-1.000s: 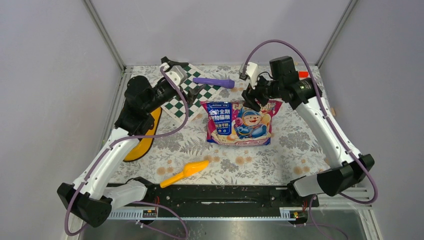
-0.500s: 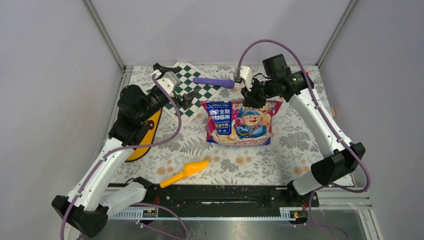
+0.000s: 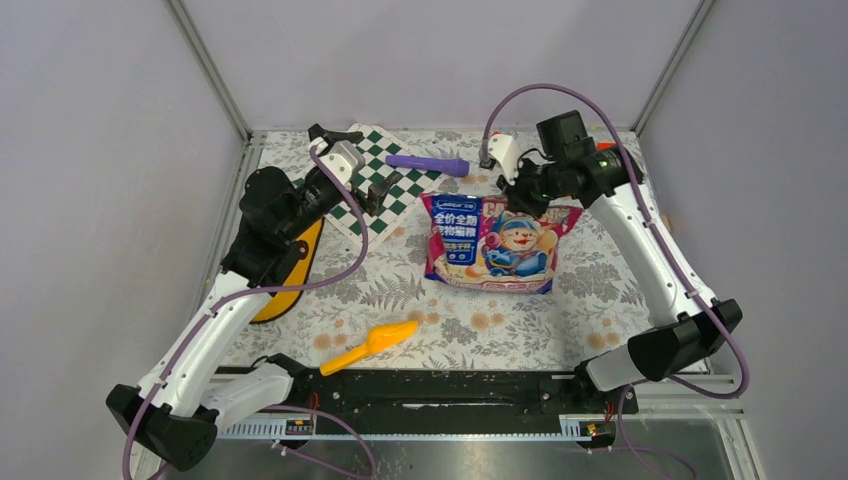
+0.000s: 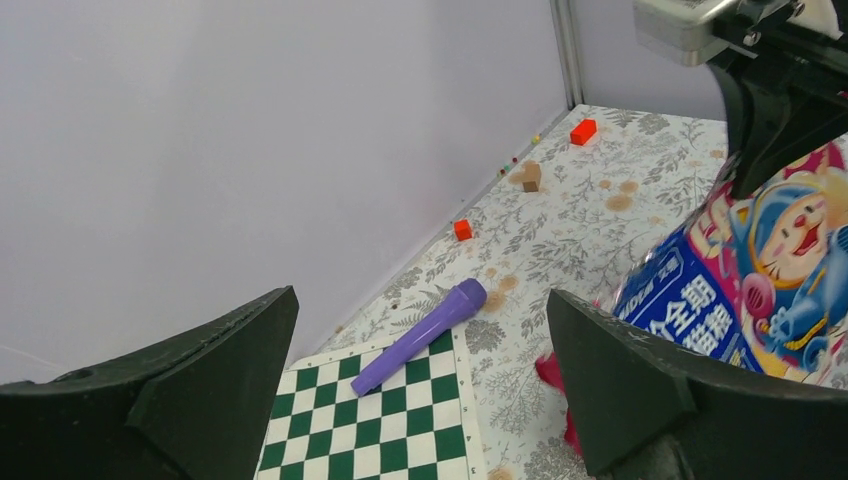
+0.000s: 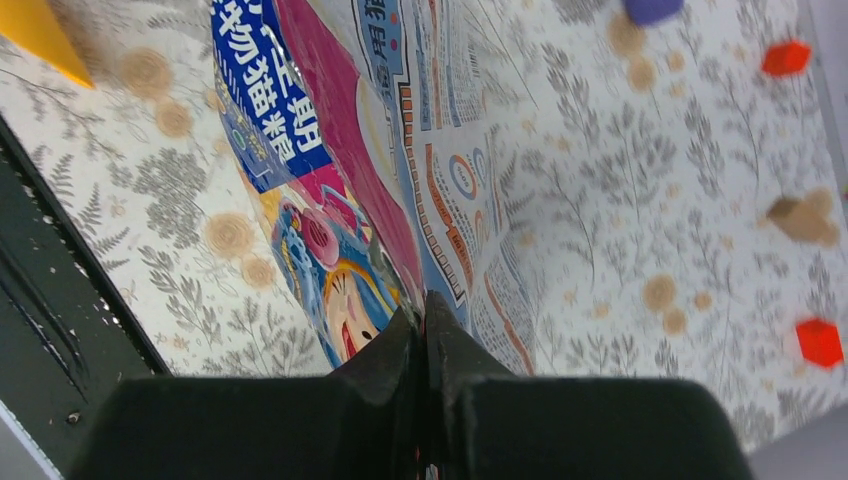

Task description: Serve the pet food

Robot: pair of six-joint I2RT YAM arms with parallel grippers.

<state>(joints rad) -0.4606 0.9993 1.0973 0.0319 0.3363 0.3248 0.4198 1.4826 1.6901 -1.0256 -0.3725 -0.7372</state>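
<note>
Clamps the right pincer (image 3: 522, 190) flat on the top seam of the pet food bag (image 3: 492, 243), at the bag's 12 o'clock edge. Shows no gap between the jaws from the right wrist, only foil pinched in. Holds the pink-and-blue bag tilted up at that seam, near the middle of the floral tabletop (image 3: 600, 290) and a touch toward 1 o'clock, cartoon face toward the overhead camera. Cannot tell whether the bag's lower edge rests on the tabletop.

Spreads the left pincer (image 3: 355, 165) wide, gripping nothing, over the checkered mat (image 3: 390, 180) at 10 o'clock of the bag, apart from it. Shows a purple cylinder (image 3: 428, 163) at 11 o'clock of the bag, one end on the mat's far corner. Shows the orange scoop (image 3: 372, 345) at 7 o'clock of the bag, near the front edge, and the yellow feeder (image 3: 285, 275) at 9 o'clock, partly hidden under the left arm (image 3: 215, 320). Picks out, from the left wrist, two red blocks (image 4: 583, 131) and a wooden piece (image 4: 528, 175) by the far wall.
</note>
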